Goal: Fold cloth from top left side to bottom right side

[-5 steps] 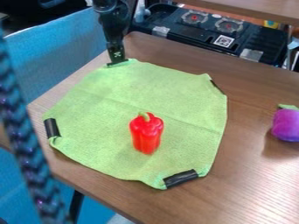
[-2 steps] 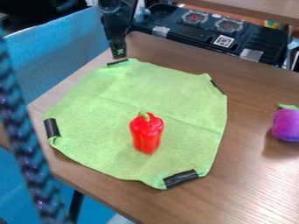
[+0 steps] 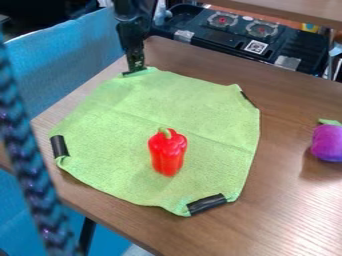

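Cloth (image 3: 107, 140), light, limp and hardly slippery by my guess, lies spread on the worktop (image 3: 287, 210) beneath my hand (image 3: 136, 68), which is at its far-left corner, though whether it is wide, narrow or gripping I cannot tell. I would pinch the dark strip (image 3: 134, 72) there, likely stiffer than the weave, since the red pepper (image 3: 167, 155) right of it may drag on the fold.

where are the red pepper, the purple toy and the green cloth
red pepper (image 3: 167, 156): camera view, middle of its body
purple toy (image 3: 327, 143): camera view, its rounded body
green cloth (image 3: 110, 145): camera view, bare area left of the pepper
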